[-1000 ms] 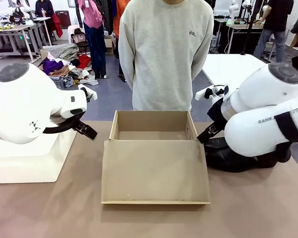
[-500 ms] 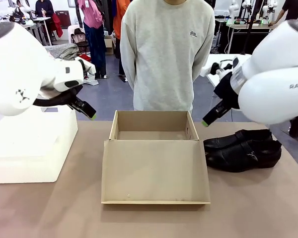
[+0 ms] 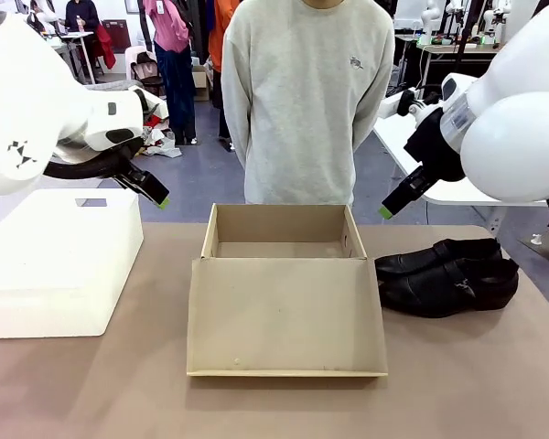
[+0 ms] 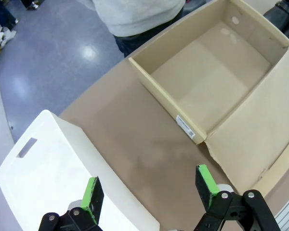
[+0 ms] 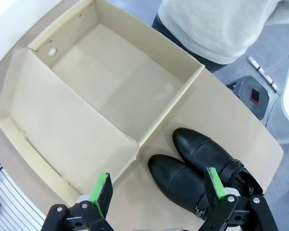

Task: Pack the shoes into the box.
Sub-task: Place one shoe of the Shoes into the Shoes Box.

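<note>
Both arms have risen; right gripper [image 5: 159,185], open, hangs over the shoes [image 5: 202,156], toes toward box [image 3: 284,315]; left gripper [image 4: 148,187] open too.

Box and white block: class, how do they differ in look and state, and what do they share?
The box is tan cardboard; the block is white. The box lies open and empty, lid folded out; the block is closed, with a slot on top. Both are rectangular and sit on the table.
</note>
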Robot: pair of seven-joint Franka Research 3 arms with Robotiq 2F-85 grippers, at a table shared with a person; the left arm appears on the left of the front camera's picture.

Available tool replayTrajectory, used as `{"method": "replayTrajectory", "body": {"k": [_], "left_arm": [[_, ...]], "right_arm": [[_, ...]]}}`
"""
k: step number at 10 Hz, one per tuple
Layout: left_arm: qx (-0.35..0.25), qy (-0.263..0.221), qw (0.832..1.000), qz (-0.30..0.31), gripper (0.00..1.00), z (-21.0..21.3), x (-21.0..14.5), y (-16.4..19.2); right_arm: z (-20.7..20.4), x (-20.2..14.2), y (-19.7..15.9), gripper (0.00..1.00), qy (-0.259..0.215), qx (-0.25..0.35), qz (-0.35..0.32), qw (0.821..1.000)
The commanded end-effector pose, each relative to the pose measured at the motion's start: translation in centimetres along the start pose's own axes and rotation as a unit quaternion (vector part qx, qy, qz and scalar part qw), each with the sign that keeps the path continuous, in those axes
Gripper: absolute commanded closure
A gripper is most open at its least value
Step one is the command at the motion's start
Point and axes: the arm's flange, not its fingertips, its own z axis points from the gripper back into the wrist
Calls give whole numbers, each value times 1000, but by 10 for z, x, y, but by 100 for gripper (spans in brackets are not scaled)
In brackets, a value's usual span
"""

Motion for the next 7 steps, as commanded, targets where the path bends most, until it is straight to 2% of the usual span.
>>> {"method": "replayTrajectory", "body": {"k": [1,3,7], "left_arm": [[-27,-43,997,-61,0,6,-1,7],[-51,-73,992,-94,0,15,-1,15],[-138,-126,968,-166,0,41,1,29]], "right_arm": [[6,-5,-8,0,-33,37,28,998],[15,-6,-11,0,-63,60,59,994],[35,-6,-13,0,-129,110,127,977]]}}
